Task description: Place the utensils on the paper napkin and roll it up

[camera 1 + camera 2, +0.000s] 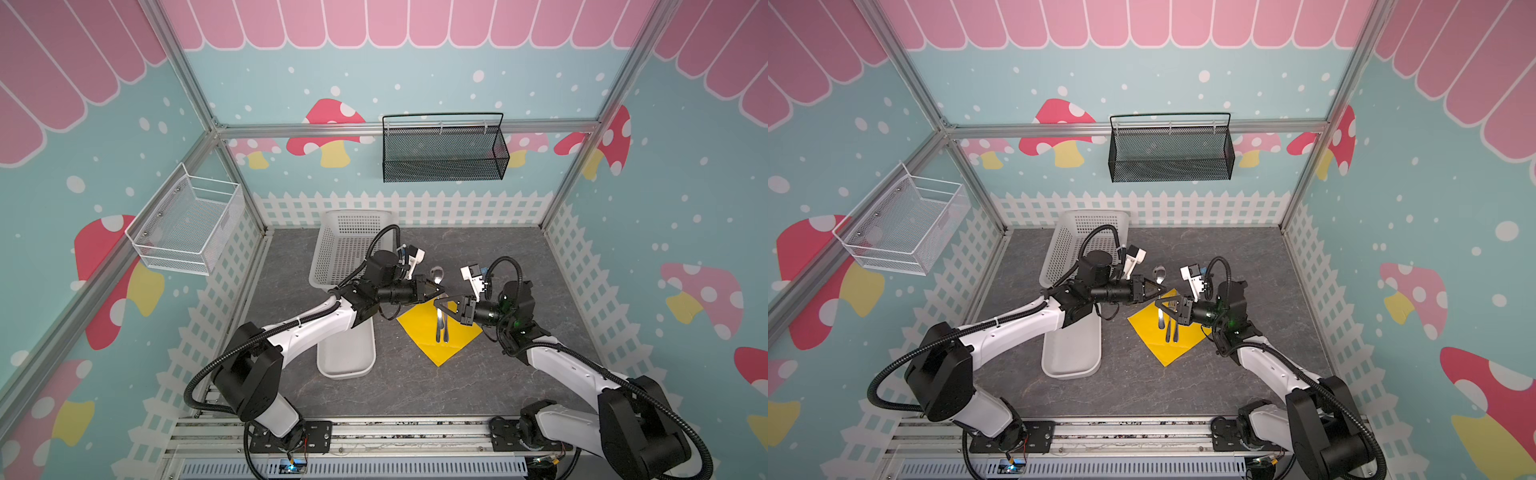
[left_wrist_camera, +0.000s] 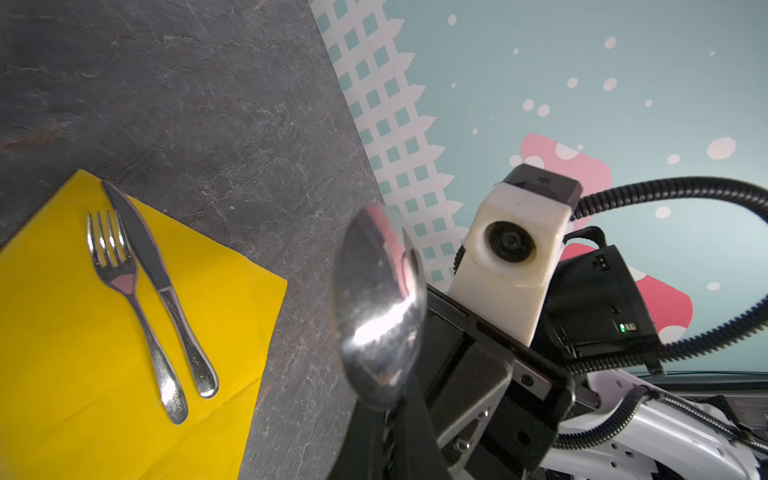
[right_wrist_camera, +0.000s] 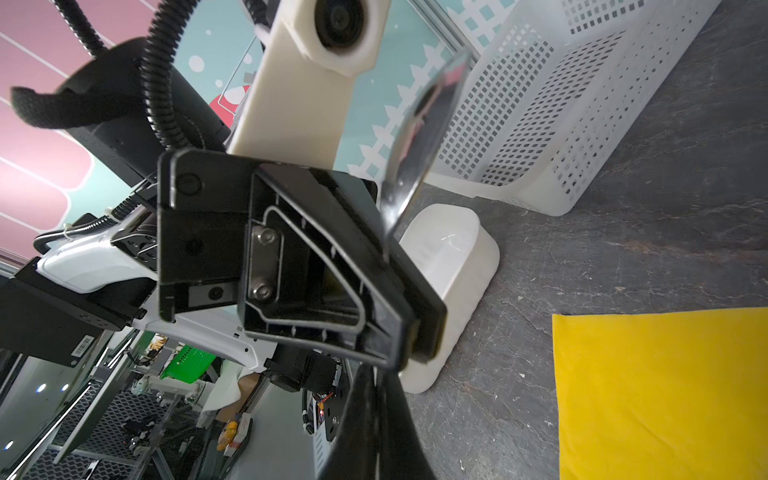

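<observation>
Closest to the left wrist cam was the spoon [image 2: 378, 307], bowl up and blurred, handle running down between that arm's own fingers. The left gripper [image 1: 436, 292] was clenched on the spoon handle, holding it in the air over the far corner of the paper napkin [image 1: 419, 332]. The right gripper [image 1: 439, 306] was clenched too, pointing at the left one from the opposite side, nearly tip to tip in both top views. In the right wrist view the left gripper's finger covered the lower handle, so I couldn't tell whether the right one also had hold of the spoon. The fork [image 2: 124, 286] and knife [image 2: 153, 266] lay flat, side by side, on the paper napkin. It sat flat as a diamond on the grey tabletop [image 1: 519, 270], just right of the white oblong tray [image 1: 347, 357]. The perforated basket [image 1: 349, 245] stood behind the tray.
</observation>
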